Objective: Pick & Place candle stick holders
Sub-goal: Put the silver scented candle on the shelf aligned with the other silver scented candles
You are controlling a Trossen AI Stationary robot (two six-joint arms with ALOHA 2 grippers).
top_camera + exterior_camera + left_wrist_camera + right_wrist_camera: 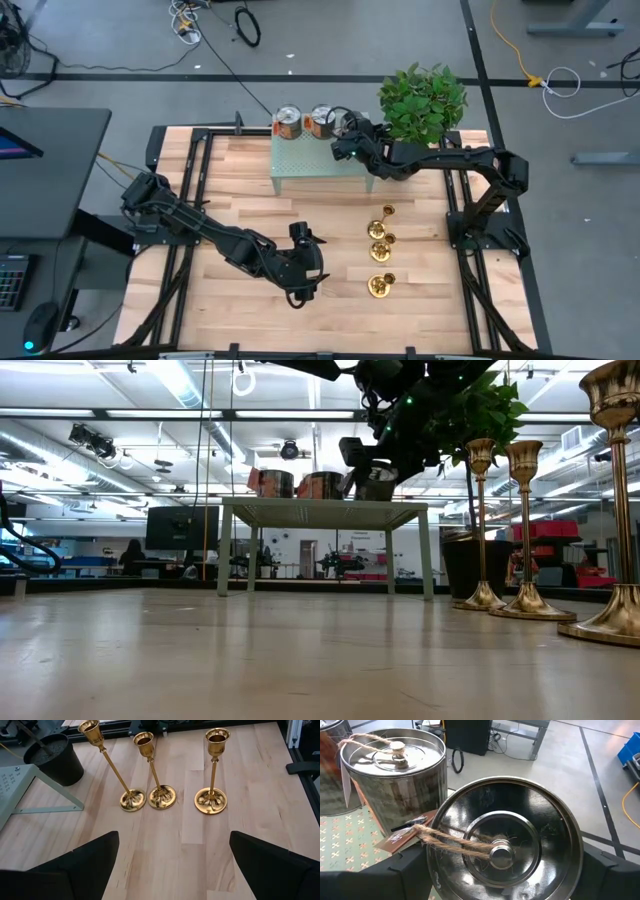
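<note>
Nearest candle stick holder (618, 510) cut off by low view's right edge, beside green stand (325, 512). Third tin (505, 845) on stand: lower part hidden btwn right gripper's (505, 870) fingers; label unreadable.

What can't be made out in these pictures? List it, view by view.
High view: the third tin is hidden under the right end effector.
Low view: the nearest candle stick holder is cut off by the right edge.
Left wrist view: the pot loses its plant to the top edge.
</note>
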